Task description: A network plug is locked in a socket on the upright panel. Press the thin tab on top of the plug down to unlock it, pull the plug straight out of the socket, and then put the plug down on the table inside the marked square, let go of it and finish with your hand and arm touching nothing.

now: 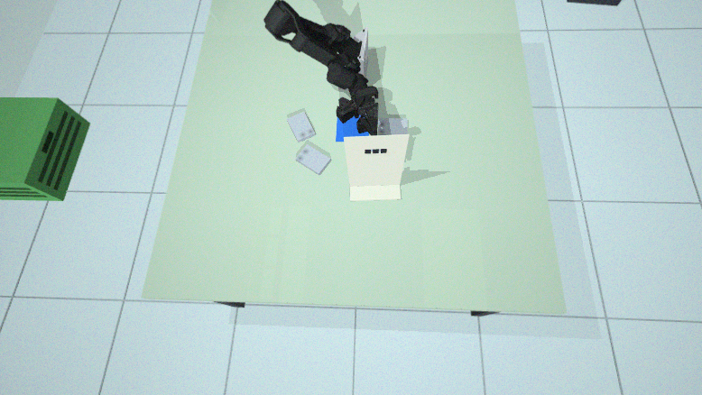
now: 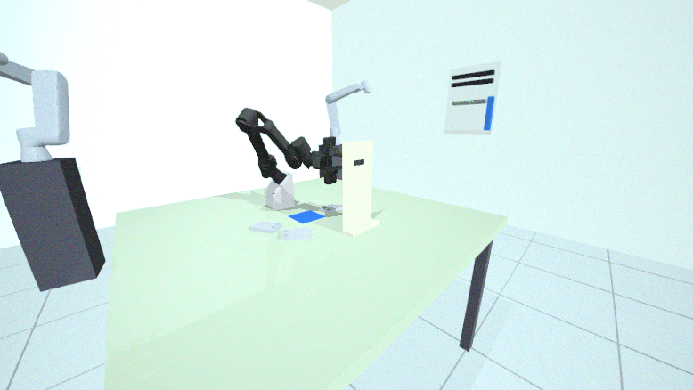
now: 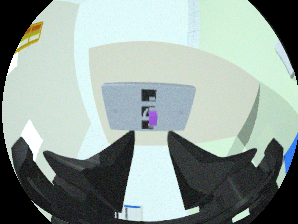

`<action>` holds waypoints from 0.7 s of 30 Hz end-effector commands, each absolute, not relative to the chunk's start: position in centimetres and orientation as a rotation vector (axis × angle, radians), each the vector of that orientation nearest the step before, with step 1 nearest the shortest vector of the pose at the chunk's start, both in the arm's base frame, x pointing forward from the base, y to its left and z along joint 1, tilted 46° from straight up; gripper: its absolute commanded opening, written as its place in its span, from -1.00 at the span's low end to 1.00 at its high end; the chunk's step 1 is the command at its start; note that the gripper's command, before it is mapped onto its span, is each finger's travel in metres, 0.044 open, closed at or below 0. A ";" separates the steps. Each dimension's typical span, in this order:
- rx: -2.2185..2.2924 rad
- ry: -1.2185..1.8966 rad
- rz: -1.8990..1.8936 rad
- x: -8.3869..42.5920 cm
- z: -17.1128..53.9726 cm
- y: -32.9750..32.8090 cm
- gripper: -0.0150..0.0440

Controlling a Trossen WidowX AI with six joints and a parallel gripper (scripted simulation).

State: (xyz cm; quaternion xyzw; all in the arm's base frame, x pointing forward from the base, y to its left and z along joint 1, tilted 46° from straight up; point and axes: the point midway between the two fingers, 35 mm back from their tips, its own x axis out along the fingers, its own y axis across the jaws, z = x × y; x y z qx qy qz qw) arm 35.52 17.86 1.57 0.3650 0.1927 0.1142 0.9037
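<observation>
I'm holding my black two-fingered hand (image 1: 369, 128) (image 2: 335, 157) (image 3: 150, 135) parted and unladen near the upright cream panel (image 1: 375, 169) (image 2: 357, 193) (image 3: 175, 62). The small purple-tabbed plug (image 3: 153, 118) is sitting in its grey socket plate (image 3: 172, 106).

From where I'm standing, the desk (image 1: 441, 245) (image 2: 217, 280) is a soft pale green, and the upright panel (image 1: 375, 169) (image 2: 356, 193) (image 3: 215, 65) is cream. The marked square (image 1: 346, 130) (image 2: 306, 216) is solid bright blue. Both the arm (image 1: 314, 51) (image 2: 276, 140) and its gripper (image 1: 368, 120) (image 2: 330, 162) (image 3: 150, 135) are black, over a whitish base (image 2: 272, 199). A little purple piece (image 3: 153, 118) shows up against the grey socket plate (image 3: 122, 110). The cabinet (image 1: 29, 142) is green with dark stripes; the floor (image 1: 294, 358) (image 2: 558, 300) is pale blue, gridded with grey lines.
</observation>
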 end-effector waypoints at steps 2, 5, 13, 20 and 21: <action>0.750 0.398 0.237 36.4 1.4 18.0 0.04; 0.750 0.398 0.237 36.9 1.4 18.1 0.04; 0.750 0.397 0.237 38.1 1.4 18.2 0.04; 0.749 0.397 0.237 38.8 1.4 18.3 -0.05; 0.749 0.397 0.237 38.8 1.4 18.3 -0.14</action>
